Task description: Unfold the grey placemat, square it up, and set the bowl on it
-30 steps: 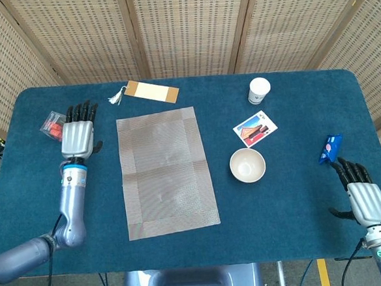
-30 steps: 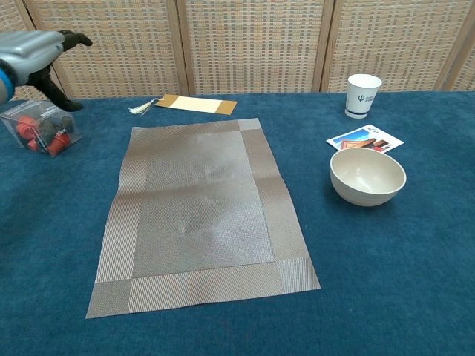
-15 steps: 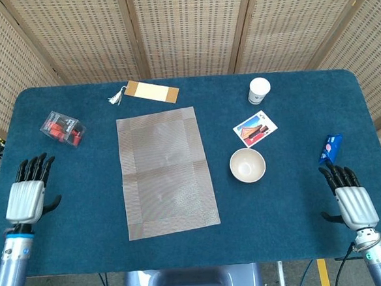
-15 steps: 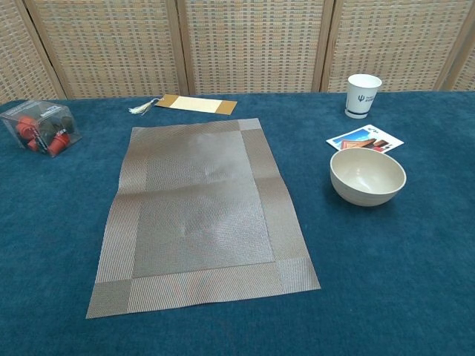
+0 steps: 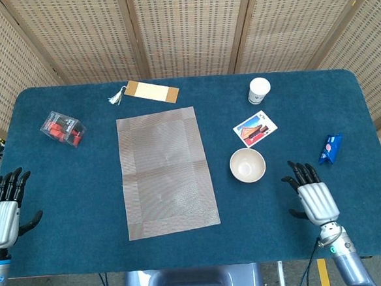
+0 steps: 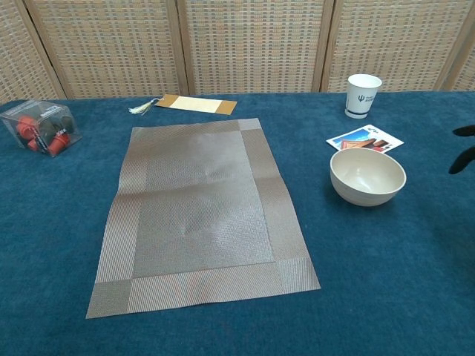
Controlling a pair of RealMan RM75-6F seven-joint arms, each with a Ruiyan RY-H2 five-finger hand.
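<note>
Landmark: the bowl [image 5: 247, 164].

Nearest the robot, the right hand [image 5: 311, 198] is hovering over the counter [image 5: 345, 106], just to the near right of the bowl, fingers spread, holding nothing. The left hand [image 5: 3, 210] is hanging at the counter's near left edge, far left of the bowl, fingers also apart and empty.

The grey placemat [image 5: 167, 171] is lying fully opened and flat, left of the bowl with a strip of blue cloth between them; faint fold creases are showing. Its long edges are running slightly off the counter's edges, so squaring looks roughly done, maybe not perfect.

Beyond the bowl: a picture card [image 5: 255, 128] just behind it, a paper cup [image 5: 259, 90] further back. A blue packet [image 5: 330, 147] is lying to its right. Far left, a clear box [image 5: 62, 128] of red bits; behind the placemat, a tasselled bookmark [image 5: 149, 91].

Step in hand, as judged: the bowl transfer. Next move is calling for the right hand to close on the bowl's rim, lift, carry left, set down mid-placemat.
</note>
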